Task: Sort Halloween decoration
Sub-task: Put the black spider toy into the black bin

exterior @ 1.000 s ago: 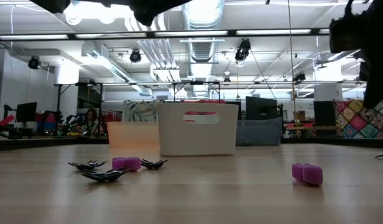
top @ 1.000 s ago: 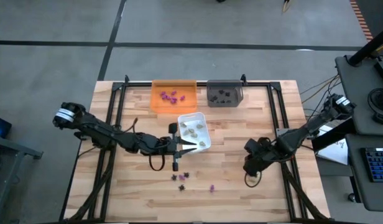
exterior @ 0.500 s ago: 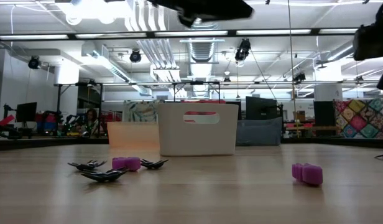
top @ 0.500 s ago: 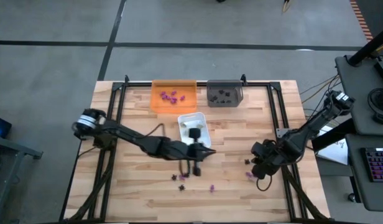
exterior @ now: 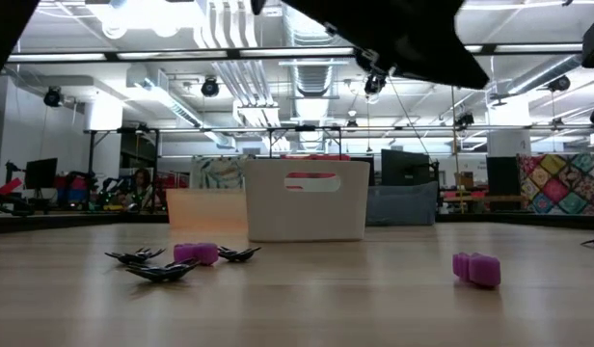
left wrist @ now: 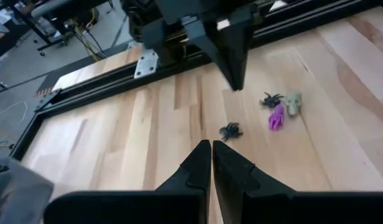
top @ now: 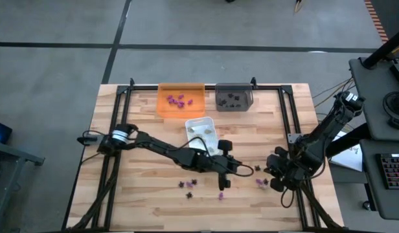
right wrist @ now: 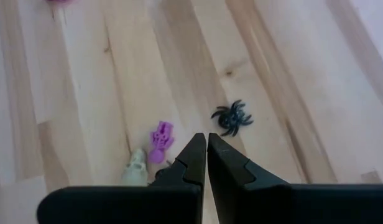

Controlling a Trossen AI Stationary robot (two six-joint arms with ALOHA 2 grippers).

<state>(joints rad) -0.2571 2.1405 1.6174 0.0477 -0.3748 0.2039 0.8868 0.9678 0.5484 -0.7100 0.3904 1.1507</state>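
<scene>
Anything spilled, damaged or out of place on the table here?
Nothing damaged. Several decoration pieces still lie loose on the wood: black spiders, purple pieces and a pale piece, unsorted outside the trays.

Two dark, slender six-joint arms. Left arm (top: 157, 147) black, with a pale silver band near its left end and thin black cable looping beside the wrist. Right arm (top: 319, 139) black too, white-marked collar at its far end, cable loop hanging near the wrist. Fingers (left wrist: 198, 165) matte black, wedge-shaped, tapering to narrow tips.
</scene>
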